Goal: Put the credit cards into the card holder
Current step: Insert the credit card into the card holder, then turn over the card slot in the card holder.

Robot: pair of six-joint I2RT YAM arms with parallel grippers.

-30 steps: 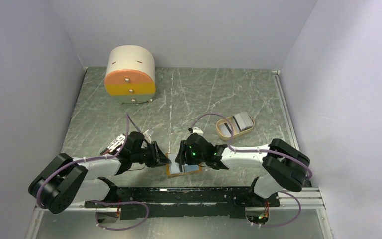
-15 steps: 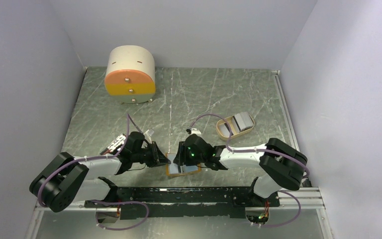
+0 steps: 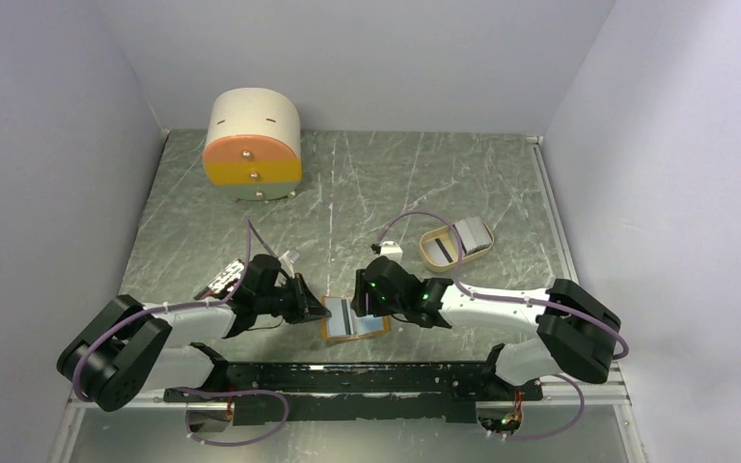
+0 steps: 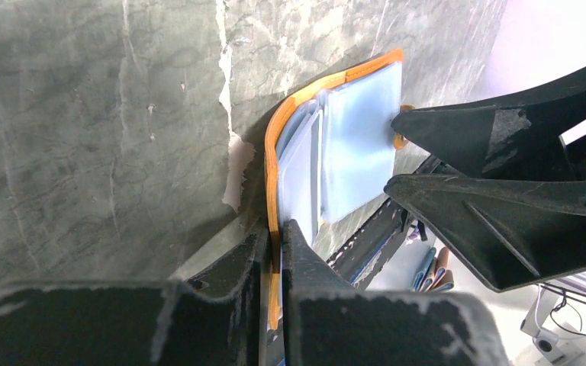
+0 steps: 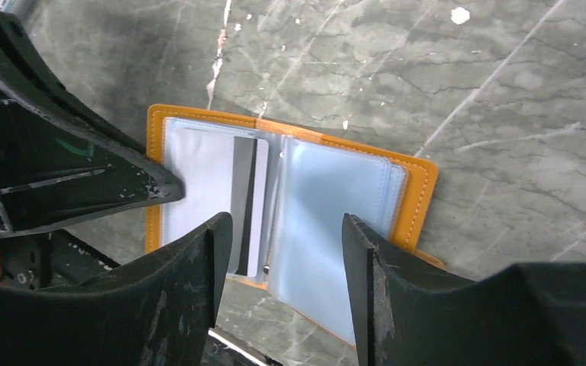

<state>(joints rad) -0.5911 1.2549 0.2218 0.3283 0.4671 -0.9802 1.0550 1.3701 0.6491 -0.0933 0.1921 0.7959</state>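
a: top view first. where's the card holder (image 3: 359,328)?
b: open flat on the table (image 3: 396,183), close to the arm bases, between the two grippers. the left gripper (image 3: 316,311) is at its left edge and the right gripper (image 3: 361,307) hovers over its middle. more credit cards (image 3: 471,234) lie in the tan tray (image 3: 425,249), far right, nearer the right arm.
a: left wrist view?
b: its jaws are closed, pinching the holder's orange cover edge. the pale blue sleeves fan away to the right.
a: right wrist view?
b: its jaws stand apart with nothing between them. the holder lies straight below, long axis left to right. a striped card (image 5: 248,202) sits in the left sleeve, long axis near to far.
a: next?
b: i'd judge the right arm keeps working at the holder's sleeves while the left pins the cover.
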